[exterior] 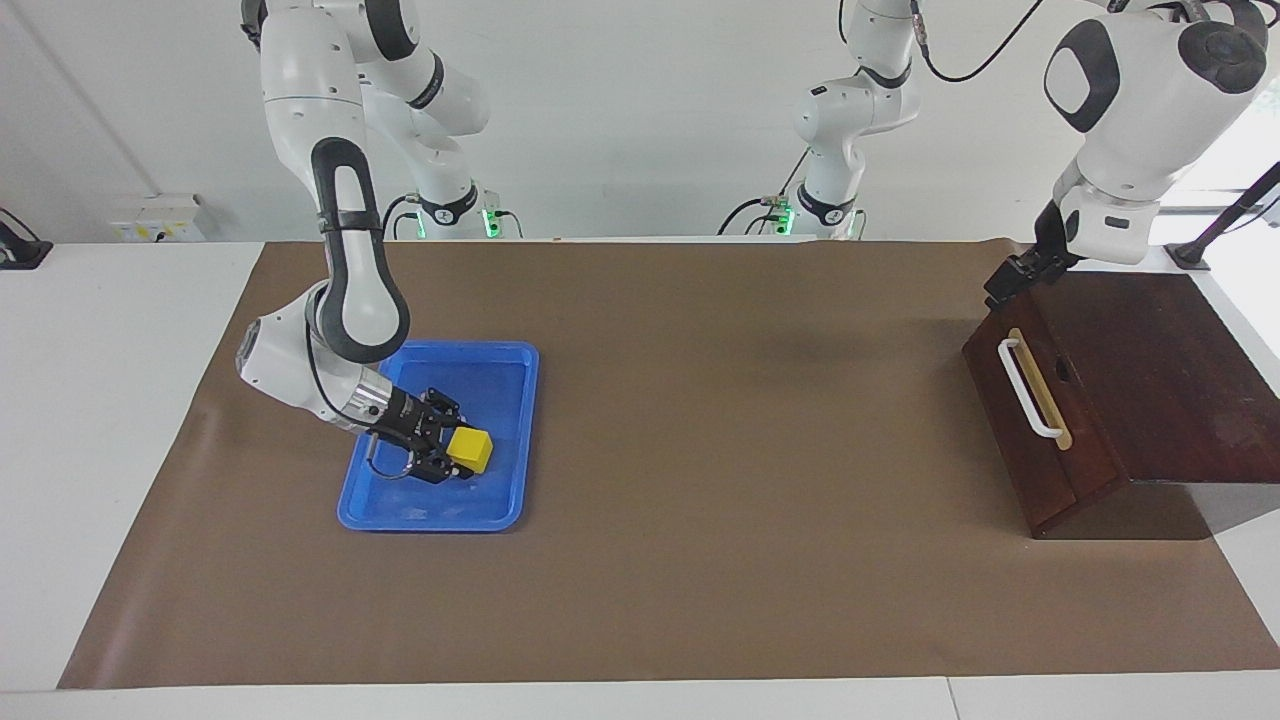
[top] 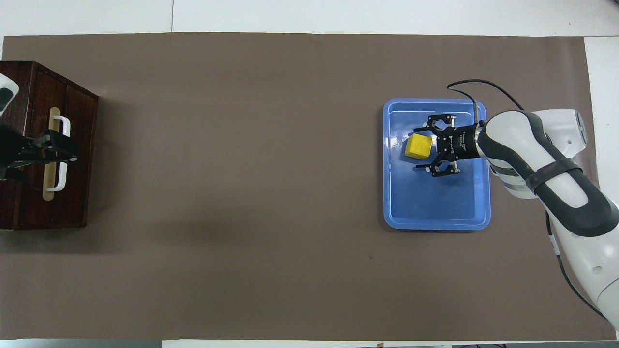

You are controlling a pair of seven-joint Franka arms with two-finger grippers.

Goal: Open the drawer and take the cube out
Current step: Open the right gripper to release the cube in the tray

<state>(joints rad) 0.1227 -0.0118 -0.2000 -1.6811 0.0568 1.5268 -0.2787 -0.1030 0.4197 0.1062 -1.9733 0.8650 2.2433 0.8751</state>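
Note:
The yellow cube (exterior: pixel 471 449) (top: pixel 419 146) lies in a blue tray (exterior: pixel 430 520) (top: pixel 435 224) toward the right arm's end of the table. My right gripper (exterior: pixel 455 447) (top: pixel 424 148) is low in the tray, open, its fingers spread wider than the cube, which sits between the fingertips. The drawer (exterior: pixel 1020 440) (top: pixel 53 212) with its white bar handle (exterior: pixel 1030 390) (top: pixel 63 181) is shut, flush in the dark wooden box (exterior: pixel 1160 370) at the left arm's end. My left gripper (exterior: pixel 1008 283) (top: pixel 67 151) is over the box's top edge above the drawer front.
A brown mat (exterior: pixel 700 450) covers the table between tray and box. The white table edge (exterior: pixel 120 400) lies beside the tray at the right arm's end.

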